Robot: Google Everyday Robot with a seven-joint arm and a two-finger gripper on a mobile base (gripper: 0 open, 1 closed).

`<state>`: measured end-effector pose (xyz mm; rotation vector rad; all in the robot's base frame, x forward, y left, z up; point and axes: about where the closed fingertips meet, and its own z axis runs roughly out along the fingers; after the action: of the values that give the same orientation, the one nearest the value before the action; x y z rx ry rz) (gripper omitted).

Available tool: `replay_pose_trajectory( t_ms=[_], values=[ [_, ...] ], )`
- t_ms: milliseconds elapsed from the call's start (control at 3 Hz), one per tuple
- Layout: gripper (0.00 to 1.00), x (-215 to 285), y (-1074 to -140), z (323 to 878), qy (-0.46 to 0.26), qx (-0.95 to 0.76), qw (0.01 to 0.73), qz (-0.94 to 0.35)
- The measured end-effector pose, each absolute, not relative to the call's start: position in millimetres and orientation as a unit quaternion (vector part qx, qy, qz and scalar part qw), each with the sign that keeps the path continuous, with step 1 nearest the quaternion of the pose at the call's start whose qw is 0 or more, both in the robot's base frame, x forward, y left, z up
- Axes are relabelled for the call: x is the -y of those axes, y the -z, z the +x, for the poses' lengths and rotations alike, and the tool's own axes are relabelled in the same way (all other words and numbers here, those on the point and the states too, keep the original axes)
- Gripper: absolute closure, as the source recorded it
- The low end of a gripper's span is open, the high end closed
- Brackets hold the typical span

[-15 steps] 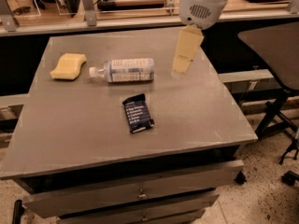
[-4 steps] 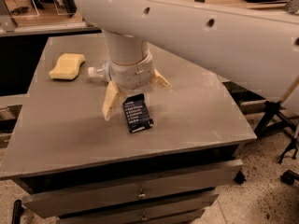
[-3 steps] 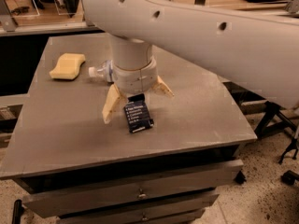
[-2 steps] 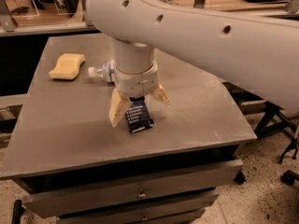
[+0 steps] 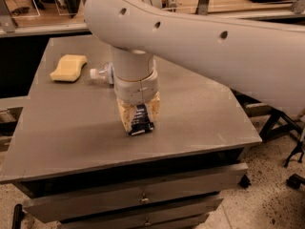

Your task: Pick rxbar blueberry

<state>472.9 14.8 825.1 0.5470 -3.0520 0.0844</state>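
The gripper (image 5: 138, 118) stands down on the desk (image 5: 66, 118) near its front edge, jaws closing on the long sides of the rxbar blueberry (image 5: 140, 124). The bar's upper end is hidden up between the jaws, under the wrist, and its white print is too small to read. Behind the jaws and to their left, only the cap end of the bottle (image 5: 100, 73) shows. The rest lies behind the arm (image 5: 214, 56), which the picture's right edge cuts off.

Fig. White arm (image 5: 214, 51) entering from the right, wrist (image 5: 136, 80) pointing straight down. Tool (image 5: 139, 124) set directly over the rxbar blueberry (image 5: 141, 118), its two cream fingers (image 5: 125, 118) closing on the bar's long sides.
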Motion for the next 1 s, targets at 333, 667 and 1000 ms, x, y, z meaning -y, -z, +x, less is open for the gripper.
replay_pose_trajectory(
  t_ms=[333,667,1000],
  values=[
    [0.94,-14.8,-827.6,472.9,-0.027,0.984,0.02,0.176],
    [1.0,-11.8,-837.1,477.7,0.005,0.984,-0.001,0.18],
    [1.0,-2.1,-860.1,495.9,0.083,0.974,-0.071,0.197]
  ],
)
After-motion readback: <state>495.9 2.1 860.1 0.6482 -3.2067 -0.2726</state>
